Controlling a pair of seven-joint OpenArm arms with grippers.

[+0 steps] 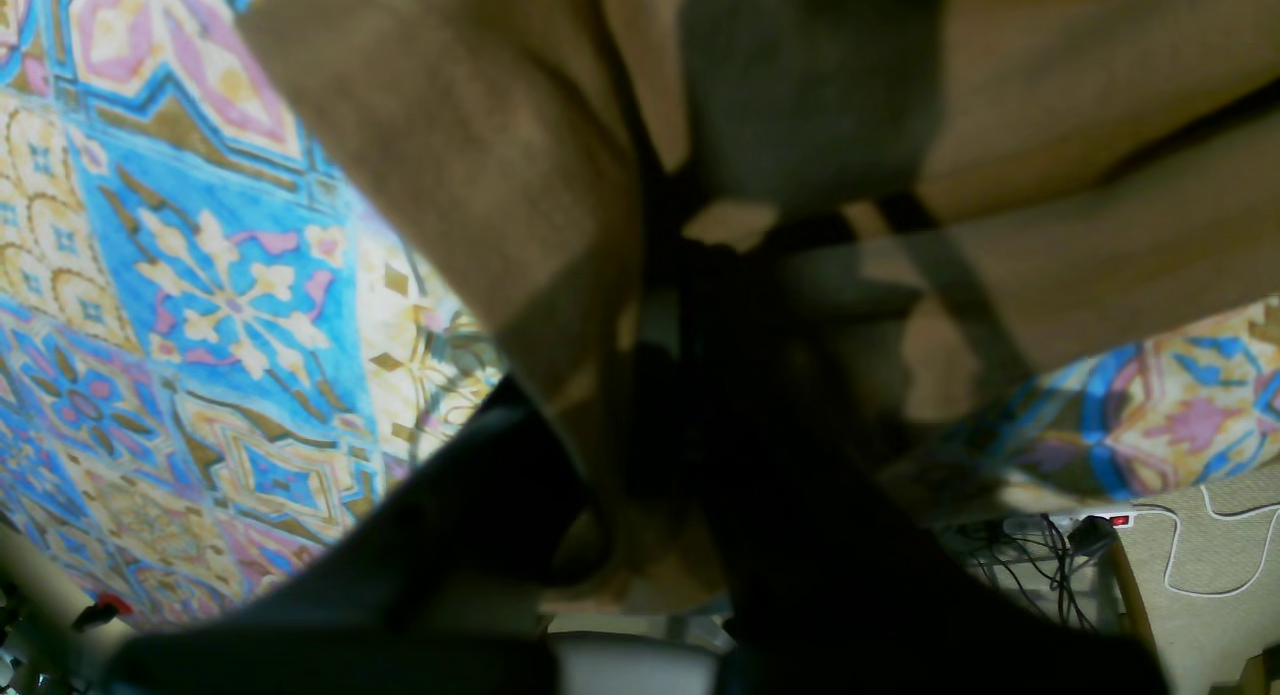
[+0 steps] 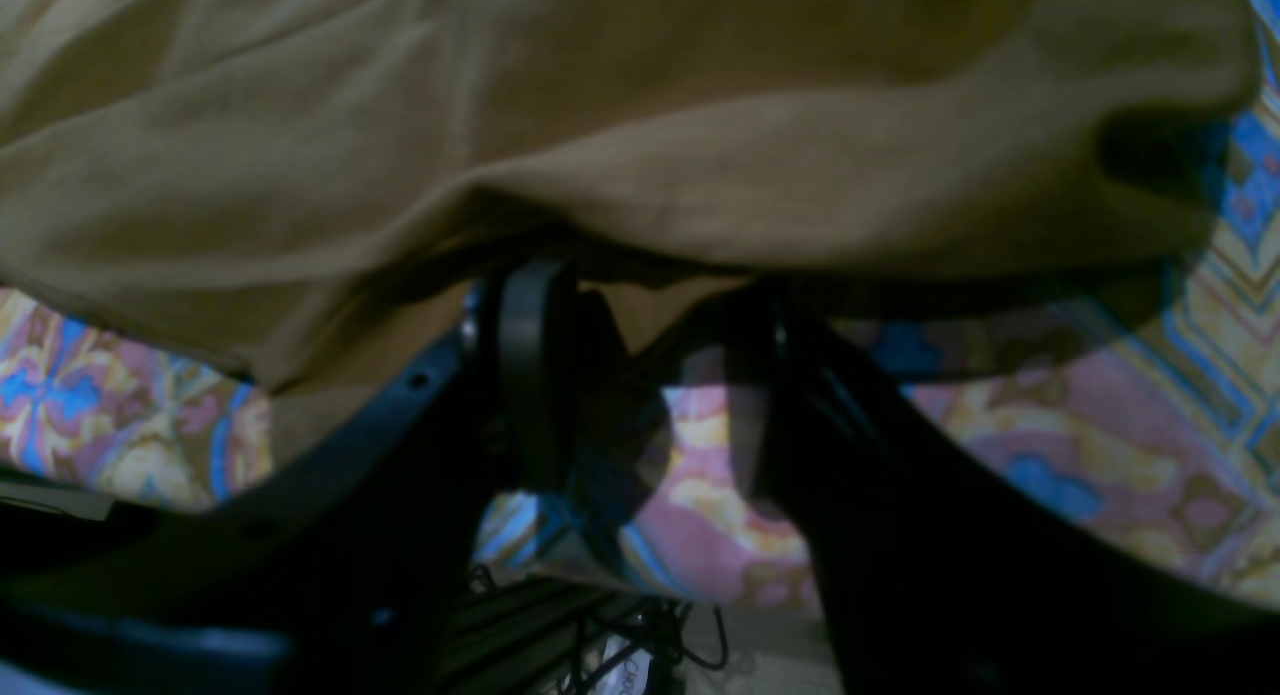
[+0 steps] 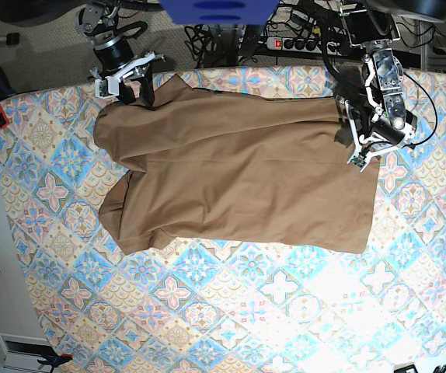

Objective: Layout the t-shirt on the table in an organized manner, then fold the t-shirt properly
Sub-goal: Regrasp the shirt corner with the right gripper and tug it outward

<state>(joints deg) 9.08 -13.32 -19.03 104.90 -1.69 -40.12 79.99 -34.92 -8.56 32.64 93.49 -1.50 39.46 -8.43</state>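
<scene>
A tan-brown t-shirt [image 3: 238, 175] lies spread across the far half of a table [image 3: 231, 311] covered in a blue, pink and cream tile-patterned cloth. Its fabric is mostly flat, with soft wrinkles and a bunched sleeve at one side.

The left gripper [image 3: 355, 136] sits at one far corner of the shirt. Its jaws are closed tight, and in the left wrist view brown cloth [image 1: 480, 175] rises straight out from between them, pinched in the grip.

The right gripper [image 3: 134, 81] sits at the opposite far corner. In the right wrist view its dark fingers [image 2: 535, 375] stand partly apart, with the shirt's edge [image 2: 640, 175] draped just ahead of and over their tips; patterned tablecloth shows between them. They do not grip the cloth yet.
</scene>
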